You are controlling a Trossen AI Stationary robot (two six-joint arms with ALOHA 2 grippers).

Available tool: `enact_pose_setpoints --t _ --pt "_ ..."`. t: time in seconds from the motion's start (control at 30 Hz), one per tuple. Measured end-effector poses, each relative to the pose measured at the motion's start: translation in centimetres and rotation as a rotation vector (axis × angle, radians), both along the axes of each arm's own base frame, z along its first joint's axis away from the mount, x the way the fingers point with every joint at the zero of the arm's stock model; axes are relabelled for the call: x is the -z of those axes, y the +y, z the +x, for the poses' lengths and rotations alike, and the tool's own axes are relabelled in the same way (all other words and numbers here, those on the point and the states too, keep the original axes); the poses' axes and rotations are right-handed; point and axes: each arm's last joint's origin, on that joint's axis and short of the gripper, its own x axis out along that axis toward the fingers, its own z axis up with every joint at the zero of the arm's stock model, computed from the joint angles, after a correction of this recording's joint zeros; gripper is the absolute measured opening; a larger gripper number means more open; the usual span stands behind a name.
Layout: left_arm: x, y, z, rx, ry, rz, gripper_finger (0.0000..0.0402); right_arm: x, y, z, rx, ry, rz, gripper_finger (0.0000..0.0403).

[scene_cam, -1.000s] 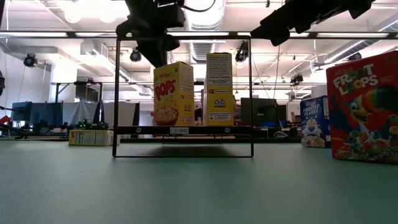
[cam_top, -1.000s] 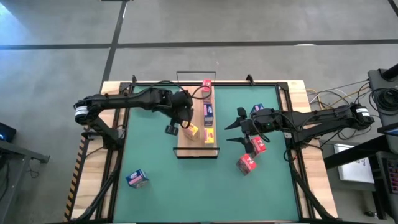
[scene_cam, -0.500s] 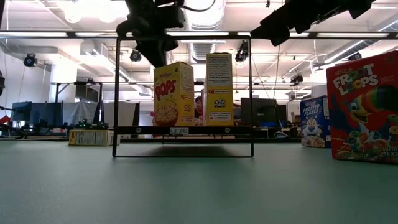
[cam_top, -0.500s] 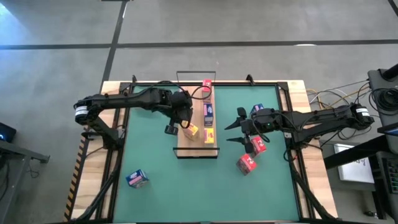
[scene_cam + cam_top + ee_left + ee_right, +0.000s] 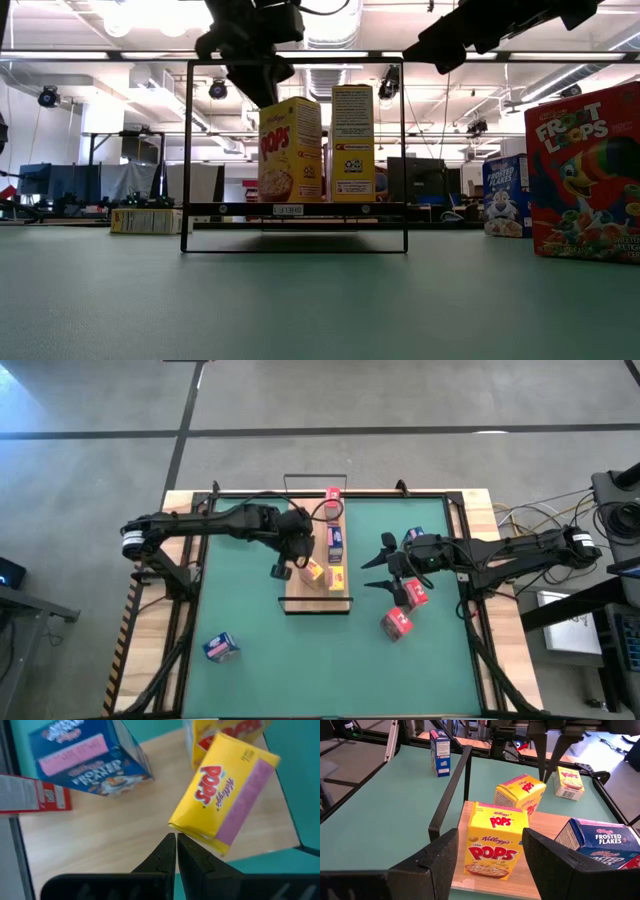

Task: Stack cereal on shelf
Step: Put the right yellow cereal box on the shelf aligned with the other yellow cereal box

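- On the shelf (image 5: 300, 598), the tilted yellow box (image 5: 313, 570) has shifted since a second ago. In the low view it now stands closer to the upright yellow box (image 5: 337, 579), and its face is turned more edge-on.
- The left tool (image 5: 281, 571) has moved with it. Its fingers are pressed together on nothing, their tips just beside the tilted box at the shelf's left edge. This reads as a nudge rather than a pick.
- The push seems to be squaring the box into the row. It is not yet square to the shelf, so it probably needs more nudging.
- Farther along the shelf stand a blue box (image 5: 336, 542) and, at the far end, a red box (image 5: 333, 495).
- Just right of the shelf hovers the right tool (image 5: 370, 572), fingers apart and empty, unchanged over the second.
- Beyond it, off the shelf on the tabletop, two red boxes (image 5: 396, 624) and another blue box (image 5: 414, 537) wait.
- Well apart from the shelf, to its near left, sits one more blue box (image 5: 220, 647), so most of the stacking remains.
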Motion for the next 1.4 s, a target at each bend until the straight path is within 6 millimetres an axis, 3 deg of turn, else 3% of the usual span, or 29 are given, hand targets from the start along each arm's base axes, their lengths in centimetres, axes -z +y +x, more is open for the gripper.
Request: enact_pose_setpoints --t 0.43,0.83,1.4 --pt "-2.4 -0.7 0.5 -0.049 -0.102 0.028 0.0000 0.0 0.0 0.0 0.000 0.000 0.000 0.0210" --pt "-1.0 -4.5 2.6 0.066 -0.124 -0.007 0.0000 0.0 0.0 0.0 0.000 0.001 0.000 0.0210" --pt "0.0 -4.8 2.9 0.130 -0.062 -0.009 0.0000 0.0 0.0 0.0 0.000 0.003 0.000 0.0210"
